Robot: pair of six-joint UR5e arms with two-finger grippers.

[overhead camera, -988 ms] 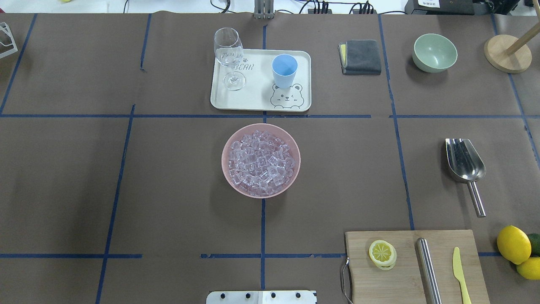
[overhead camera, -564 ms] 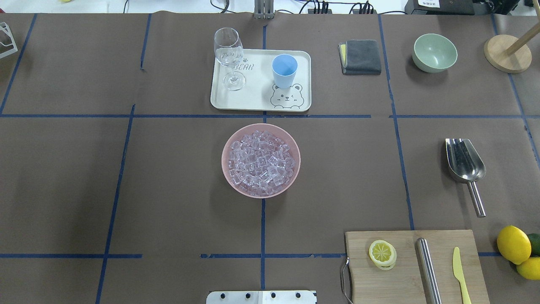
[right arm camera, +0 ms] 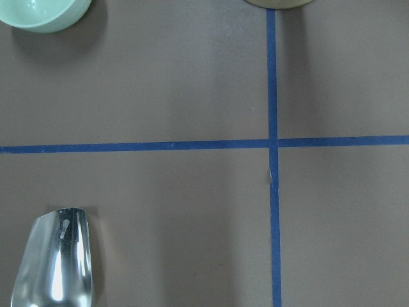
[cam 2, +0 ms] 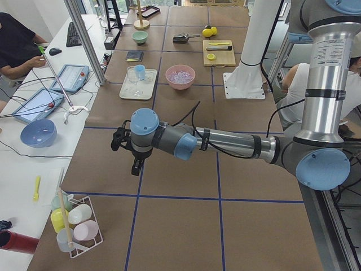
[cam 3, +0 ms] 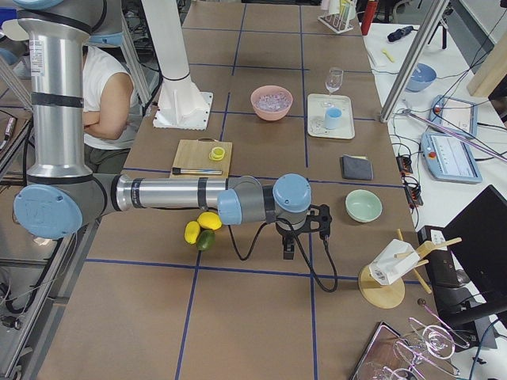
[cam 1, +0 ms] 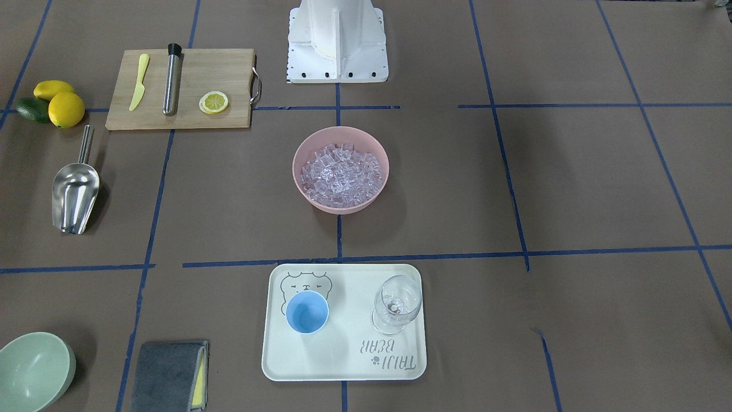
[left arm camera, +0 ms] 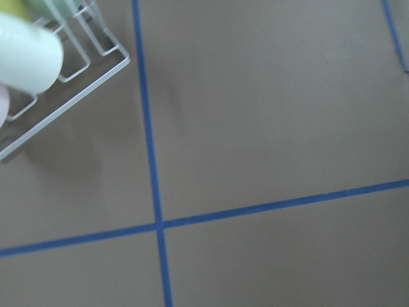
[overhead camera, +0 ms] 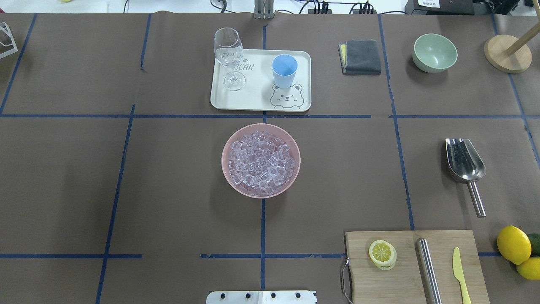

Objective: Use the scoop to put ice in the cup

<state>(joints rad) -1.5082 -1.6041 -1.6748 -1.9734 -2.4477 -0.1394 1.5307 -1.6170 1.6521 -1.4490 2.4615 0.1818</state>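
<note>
The surface (overhead camera: 168,177) is a long table wrapped in matte brown paper and ruled into large rectangles by blue tape. The side views show a white bench with tablets along its far edge.

The left arm (cam 2: 225,141), silver tube with pale-blue joint caps, reaches out high over the surface's left end. The right arm (cam 3: 166,194) does the same at the right end, near the lemons (cam 3: 202,226). Each arm's jaws show only in a side view, and both pairs are spread wide.

A rectangular bamboo cutting board (overhead camera: 405,278) lies on the robot's right, close to its base. A cream plastic tray (overhead camera: 261,95) with rounded corners and a printed bear sits at the far middle. Between the tray and the base stands a round pink bowl (overhead camera: 222,160), heaped with the ice (overhead camera: 260,162), small glassy cubes.

The scoop (overhead camera: 465,162), polished steel, lies trough-up on bare paper, well apart from the bowl on the robot's right. Its long axis runs roughly near-to-far. The open mouth points away from the robot, and the thin rod handle points back toward it, angled slightly outward.

The cup (overhead camera: 284,69), smooth light-blue plastic, stands upright on the tray just behind the bear, with a clear wine glass (overhead camera: 228,46) beside it.
</note>
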